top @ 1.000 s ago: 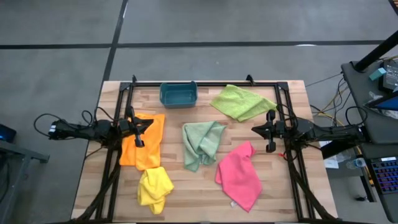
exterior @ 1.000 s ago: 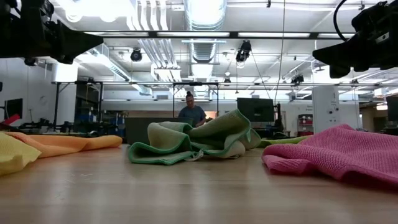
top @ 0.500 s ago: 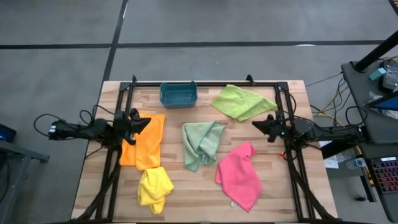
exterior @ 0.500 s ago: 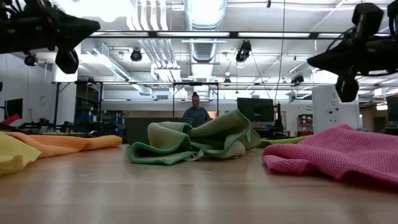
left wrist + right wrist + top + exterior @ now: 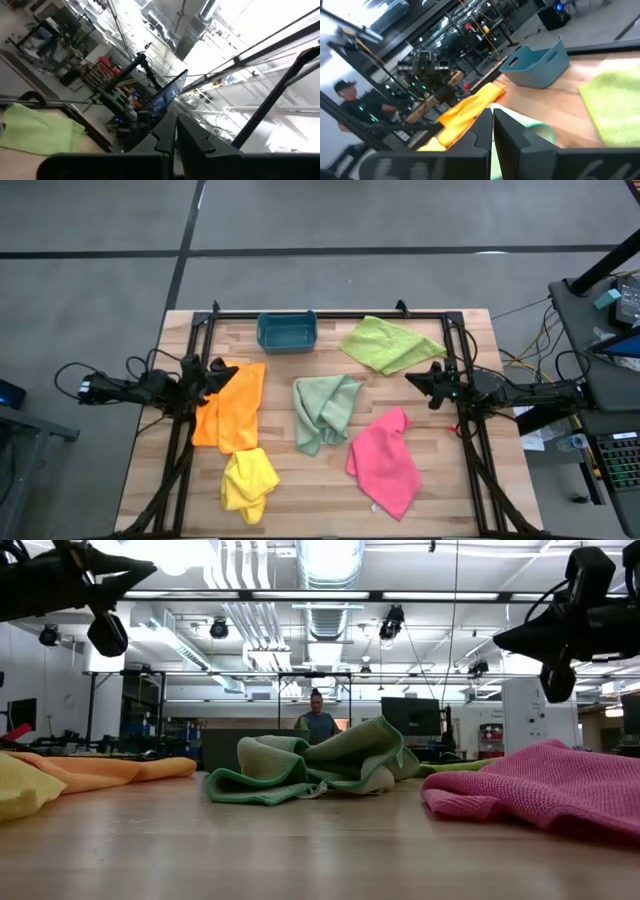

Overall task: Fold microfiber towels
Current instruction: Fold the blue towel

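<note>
Five microfiber towels lie loose on the wooden table: orange [image 5: 232,408] at the left, yellow [image 5: 248,483] crumpled at the near left, pale mint [image 5: 325,410] bunched in the middle, lime [image 5: 390,343] at the far right and pink [image 5: 387,462] at the near right. My left gripper [image 5: 232,368] is shut and hovers over the orange towel's far left corner, pointing toward the table's right and tipped slightly up. My right gripper [image 5: 408,384] is shut and hovers level between the lime and pink towels, pointing toward the table's left. Both stand well above the tabletop in the low view.
A teal plastic bin [image 5: 287,331] stands at the far edge, left of the lime towel. A black frame [image 5: 330,313] runs around the table's far and side edges. A person [image 5: 317,723] stands in the room beyond the table.
Both grippers have rolled about their own pointing lines while staying shut and in place above the table. My left gripper has also tipped its fingertips up a little. The towels have not moved.
</note>
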You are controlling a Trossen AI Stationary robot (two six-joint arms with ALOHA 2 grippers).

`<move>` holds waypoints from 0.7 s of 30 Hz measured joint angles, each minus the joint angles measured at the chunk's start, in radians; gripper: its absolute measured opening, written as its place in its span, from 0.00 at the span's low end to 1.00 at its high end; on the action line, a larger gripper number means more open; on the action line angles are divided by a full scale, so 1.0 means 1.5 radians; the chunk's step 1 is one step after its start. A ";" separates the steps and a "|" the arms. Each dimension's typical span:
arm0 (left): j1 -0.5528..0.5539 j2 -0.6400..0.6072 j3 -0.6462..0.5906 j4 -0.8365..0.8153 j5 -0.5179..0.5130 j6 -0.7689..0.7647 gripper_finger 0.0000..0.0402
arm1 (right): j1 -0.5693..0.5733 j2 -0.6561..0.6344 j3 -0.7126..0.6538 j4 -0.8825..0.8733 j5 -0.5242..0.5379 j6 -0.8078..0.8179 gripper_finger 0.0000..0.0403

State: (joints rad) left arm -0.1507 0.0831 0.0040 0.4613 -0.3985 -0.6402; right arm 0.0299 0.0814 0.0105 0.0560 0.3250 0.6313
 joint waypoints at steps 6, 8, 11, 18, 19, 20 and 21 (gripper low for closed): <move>0.000 0.000 0.000 0.001 -0.007 0.123 0.01 | 0.000 0.000 0.000 0.000 -0.001 -0.045 0.02; 0.000 0.002 0.000 0.001 -0.015 0.130 0.01 | 0.000 0.000 0.000 0.000 -0.001 -0.044 0.02; 0.000 0.010 0.000 0.002 -0.015 0.121 0.01 | 0.000 0.000 0.000 0.001 -0.001 -0.044 0.02; 0.000 0.082 0.037 0.036 -0.015 0.139 0.01 | 0.000 0.000 0.000 0.004 0.006 -0.056 0.02; 0.000 0.097 0.050 0.041 -0.015 0.136 0.01 | 0.000 0.000 0.000 0.005 0.011 -0.070 0.02; 0.000 0.116 0.064 0.042 -0.015 0.136 0.01 | 0.000 0.000 0.000 0.007 0.014 -0.082 0.02; 0.000 0.137 0.077 0.039 -0.014 0.136 0.01 | 0.000 0.000 0.000 0.011 0.016 -0.092 0.02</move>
State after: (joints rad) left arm -0.1509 0.2883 0.1197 0.5202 -0.4202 -0.4369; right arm 0.0299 0.0818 0.0101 0.0722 0.3485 0.4928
